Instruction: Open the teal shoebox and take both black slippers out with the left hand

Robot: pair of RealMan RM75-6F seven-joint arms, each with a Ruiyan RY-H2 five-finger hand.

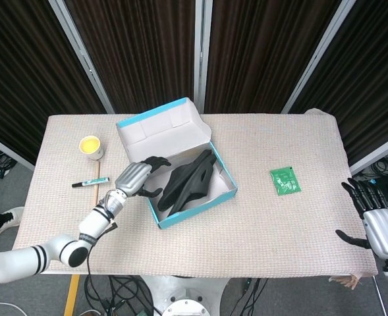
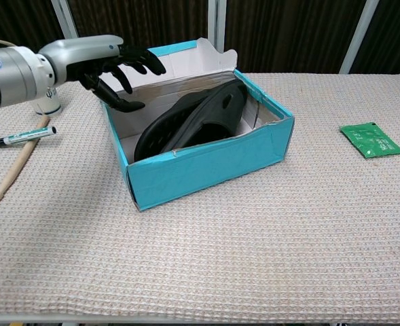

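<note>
teal shoebox (image 1: 180,171) sitting near the middle of the surface (image 1: 279,230), lid flipped back and standing up behind the cavity, so already open and out of the reach path. black slippers (image 1: 187,181) inside, leaning one against the other on edge, heels toward the near left corner, toes up at the far right wall; hard to tell them apart in the chest view, where only one dark curved body (image 2: 186,122) shows clearly.

left hand (image 1: 136,178) hovering at the box's left wall, released, fingers spread and curling over the rim, thumb held apart below them (image 2: 115,68); holding nothing, not touching the slippers. likely shaped that way to straddle the nearest slipper's edge on the way down.

right hand (image 1: 371,220) parked off the right corner of the surface, released, fingers spread, well apart from everything; sensible given the left-only task.

off to the left: yellow cup (image 1: 89,145), marker (image 1: 90,182) lying across a wooden stick (image 2: 16,166), clear of the box. green packet (image 1: 285,180) to the right, unrelated.

both slippers yet to come out; lifting step not yet begun.
</note>
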